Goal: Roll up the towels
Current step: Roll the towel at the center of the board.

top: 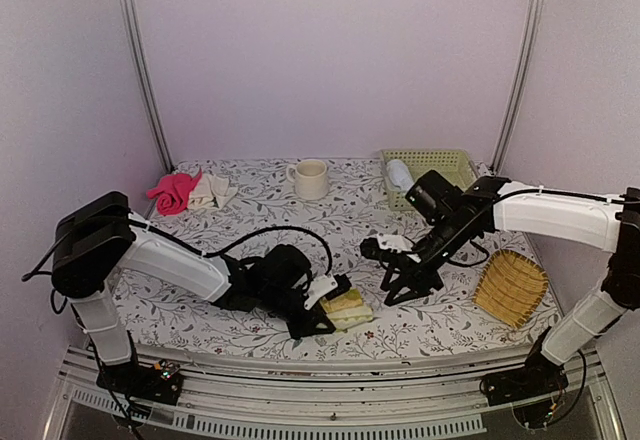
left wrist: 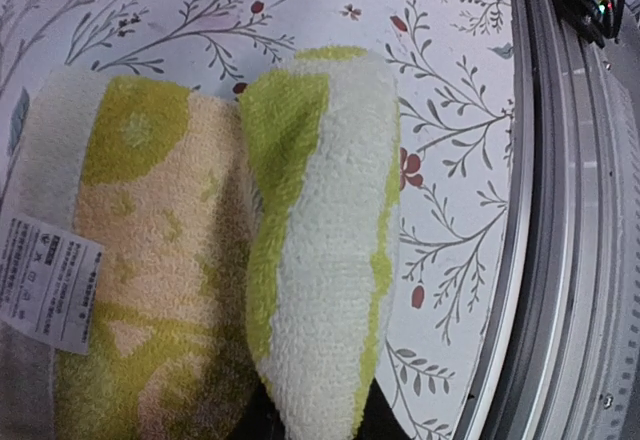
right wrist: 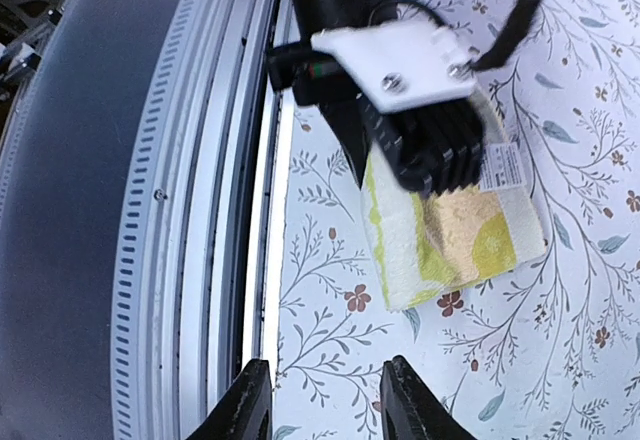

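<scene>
The yellow-green and cream patterned towel (top: pixel 347 309) lies folded near the table's front edge. My left gripper (top: pixel 322 303) is shut on its raised near fold (left wrist: pixel 320 260), which fills the left wrist view; the dark jaws show only at the bottom edge beside the fold. The towel's label (left wrist: pixel 45 280) lies at the left. My right gripper (top: pixel 405 278) hovers right of the towel, open and empty, its fingertips (right wrist: pixel 257 400) spread over bare cloth. The towel (right wrist: pixel 450 235) and the left gripper (right wrist: pixel 400 90) show ahead of it. The pale blue towel (top: pixel 400 173) sits rolled in the green basket (top: pixel 440 165).
The yellow woven tray (top: pixel 511 286) lies at the right. A cream mug (top: pixel 310 178) stands at the back centre. A pink cloth (top: pixel 174 192) and a cream cloth (top: pixel 212 191) lie at the back left. The metal rail of the table's front edge (right wrist: pixel 200 210) runs close to the towel.
</scene>
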